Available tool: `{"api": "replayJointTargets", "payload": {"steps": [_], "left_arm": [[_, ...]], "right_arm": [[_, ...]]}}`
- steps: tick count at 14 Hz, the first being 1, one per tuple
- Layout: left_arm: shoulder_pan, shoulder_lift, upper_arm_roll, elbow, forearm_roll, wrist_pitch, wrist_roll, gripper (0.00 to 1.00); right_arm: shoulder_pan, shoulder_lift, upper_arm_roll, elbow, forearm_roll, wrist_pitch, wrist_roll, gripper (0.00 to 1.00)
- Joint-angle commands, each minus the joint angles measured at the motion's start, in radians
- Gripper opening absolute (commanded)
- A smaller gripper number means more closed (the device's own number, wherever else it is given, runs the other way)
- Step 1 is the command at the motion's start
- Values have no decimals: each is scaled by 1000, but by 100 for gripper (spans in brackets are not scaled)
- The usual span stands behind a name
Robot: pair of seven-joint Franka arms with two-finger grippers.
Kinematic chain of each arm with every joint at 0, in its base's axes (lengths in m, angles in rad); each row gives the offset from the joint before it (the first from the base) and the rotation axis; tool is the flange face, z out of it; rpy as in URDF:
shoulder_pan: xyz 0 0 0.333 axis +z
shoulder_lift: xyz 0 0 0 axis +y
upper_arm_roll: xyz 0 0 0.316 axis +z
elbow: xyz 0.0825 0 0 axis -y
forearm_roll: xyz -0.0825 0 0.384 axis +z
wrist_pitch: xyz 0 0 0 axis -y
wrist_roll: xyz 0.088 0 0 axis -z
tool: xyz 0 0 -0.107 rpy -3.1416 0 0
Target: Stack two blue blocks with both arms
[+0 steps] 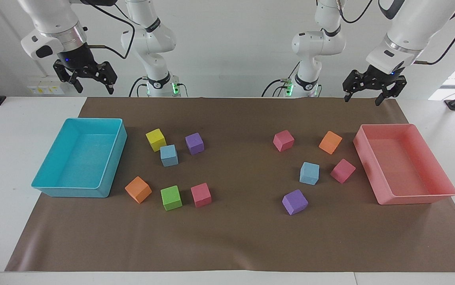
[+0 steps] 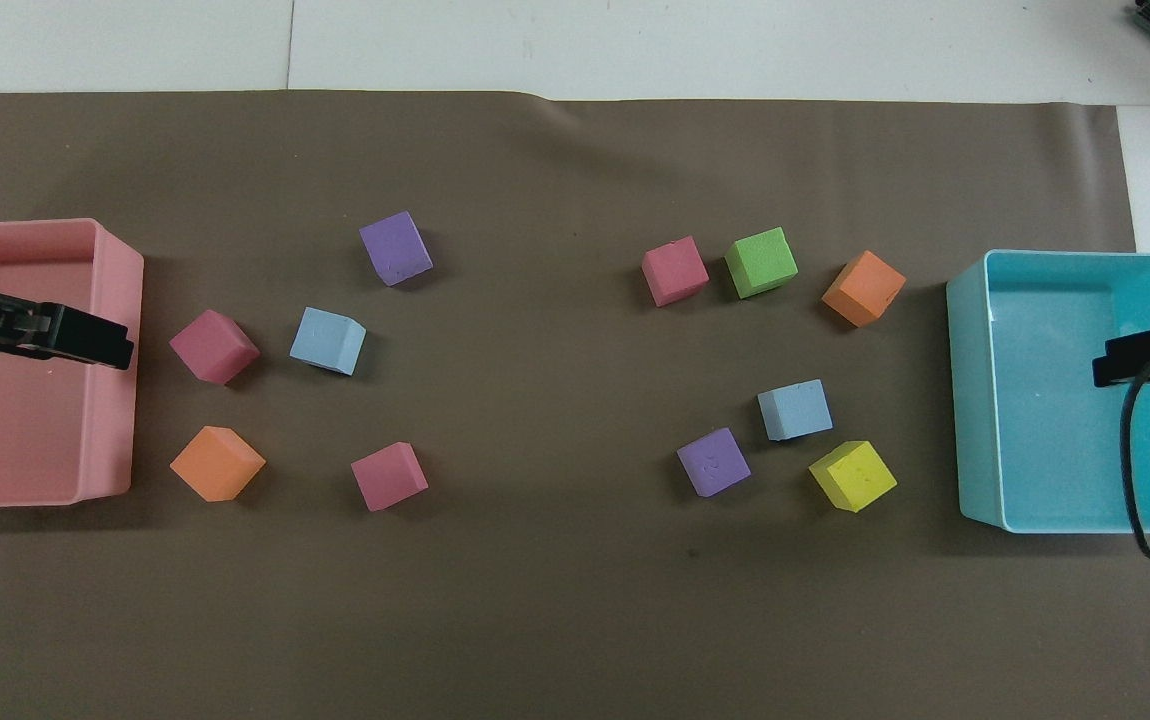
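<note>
I read this as the very start: my left gripper [image 1: 366,92] hangs spread and empty above the pink tray [image 1: 443,194] at its end of the table, and my right gripper [image 1: 89,81] hangs likewise spread and empty above the turquoise tray [image 1: 39,183]. One blue block [image 1: 309,173] lies on the brown mat [image 1: 231,241] toward the left arm's end, between a pink cube [image 1: 342,170] and a purple cube [image 1: 294,202], while the other blue block [image 1: 169,155] sits toward the right arm's end, just beside the yellow cube [image 1: 156,139]. Next I would bring each gripper down over its own blue block, minding that close yellow neighbour.
</note>
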Motion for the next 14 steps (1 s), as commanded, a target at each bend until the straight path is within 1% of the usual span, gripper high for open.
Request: {"api": "replayJointTargets", "payload": {"steps": [1, 14], "left_arm": [[0, -14, -2, -6, 14, -6, 3, 100], [3, -14, -8, -6, 3, 4, 3, 100]], "right_arm": [[-3, -16, 1, -24, -8, 15, -20, 100], [-5, -18, 1, -26, -8, 16, -18, 100]]}}
